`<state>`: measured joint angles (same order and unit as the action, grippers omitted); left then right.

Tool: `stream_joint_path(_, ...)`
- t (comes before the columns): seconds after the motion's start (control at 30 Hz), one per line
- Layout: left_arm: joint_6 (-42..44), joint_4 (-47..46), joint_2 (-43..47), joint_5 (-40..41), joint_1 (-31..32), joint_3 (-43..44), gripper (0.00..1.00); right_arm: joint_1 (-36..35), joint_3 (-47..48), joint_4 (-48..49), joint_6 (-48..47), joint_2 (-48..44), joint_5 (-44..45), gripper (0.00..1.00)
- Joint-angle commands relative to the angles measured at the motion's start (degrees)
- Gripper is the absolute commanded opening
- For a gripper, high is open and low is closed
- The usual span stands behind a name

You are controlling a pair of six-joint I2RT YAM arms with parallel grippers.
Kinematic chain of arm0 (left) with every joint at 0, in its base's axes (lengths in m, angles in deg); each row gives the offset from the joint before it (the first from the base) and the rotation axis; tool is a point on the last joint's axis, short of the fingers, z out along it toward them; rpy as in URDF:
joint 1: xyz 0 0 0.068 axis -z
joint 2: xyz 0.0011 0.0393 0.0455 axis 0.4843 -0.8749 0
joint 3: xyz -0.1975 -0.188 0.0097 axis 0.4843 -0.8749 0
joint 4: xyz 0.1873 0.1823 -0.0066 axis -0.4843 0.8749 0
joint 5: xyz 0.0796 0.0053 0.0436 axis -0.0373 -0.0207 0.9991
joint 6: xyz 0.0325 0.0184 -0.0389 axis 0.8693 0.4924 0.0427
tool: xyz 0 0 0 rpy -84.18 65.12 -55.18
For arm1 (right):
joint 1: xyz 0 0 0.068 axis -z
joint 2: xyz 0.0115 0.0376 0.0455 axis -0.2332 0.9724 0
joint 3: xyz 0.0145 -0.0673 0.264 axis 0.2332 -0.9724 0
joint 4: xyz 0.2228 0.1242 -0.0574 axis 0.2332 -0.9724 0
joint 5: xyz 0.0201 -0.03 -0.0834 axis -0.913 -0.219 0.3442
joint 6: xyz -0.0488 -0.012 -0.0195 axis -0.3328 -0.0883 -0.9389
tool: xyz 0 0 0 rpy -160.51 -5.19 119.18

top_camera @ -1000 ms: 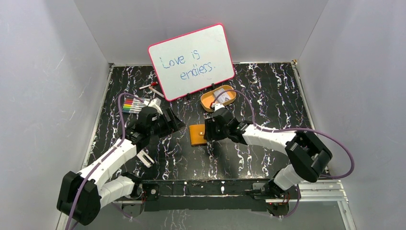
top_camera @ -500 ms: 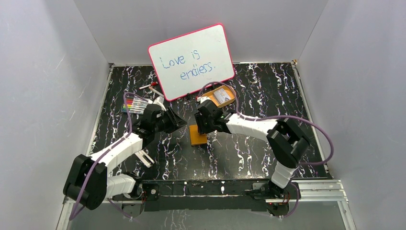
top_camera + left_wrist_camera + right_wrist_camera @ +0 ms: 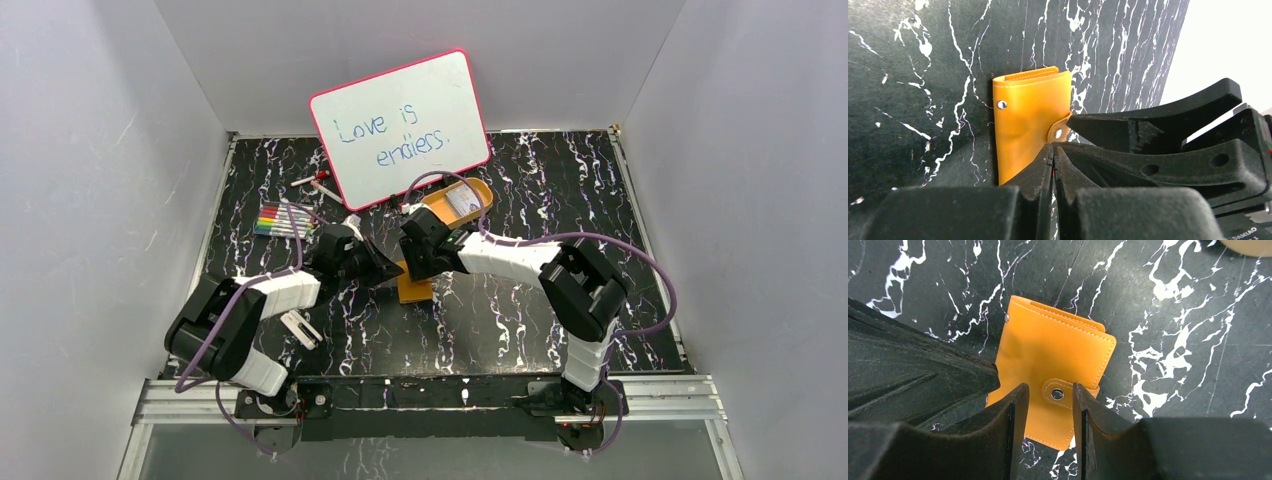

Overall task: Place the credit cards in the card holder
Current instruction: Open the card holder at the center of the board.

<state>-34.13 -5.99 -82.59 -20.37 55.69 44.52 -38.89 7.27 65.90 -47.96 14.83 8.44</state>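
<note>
Top external: since a second ago both arms have swung inward. Left tool (image 3: 388, 270) is clenched, its tip at the card holder (image 3: 416, 287); right tool (image 3: 412, 262) is spread, straddling the snap tab (image 3: 1058, 394). It lies folded mid-desk (image 3: 500, 320), with open room nearside. One credit card (image 3: 462, 199) sits in the orange tray (image 3: 484, 188).

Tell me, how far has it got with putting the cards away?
Nothing looks done yet: the holder lies folded shut on the table. In hand: the right fingers are open astride its snap tab, and the left fingers, closed, sit at its edge. Left: opening it and loading cards; one card shows in the tray.
</note>
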Motion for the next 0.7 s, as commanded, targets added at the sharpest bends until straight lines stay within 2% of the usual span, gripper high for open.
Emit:
stream_joint_path(0.0,-1.76,-4.38,-1.54,-2.03,0.91,-0.07,0.00,-0.73,2.40,-1.67,0.80,1.11,1.02,0.46)
stream_joint_path(0.4,-3.56,-7.05,-6.76,-1.27,1.49,-1.55,0.00,-1.19,1.11,-2.58,1.18,1.91,3.12,0.44)
stream_joint_path(0.67,-4.08,-8.14,-9.30,-1.15,1.67,-2.16,0.00,-1.32,0.23,-2.80,0.95,2.05,4.30,0.33)
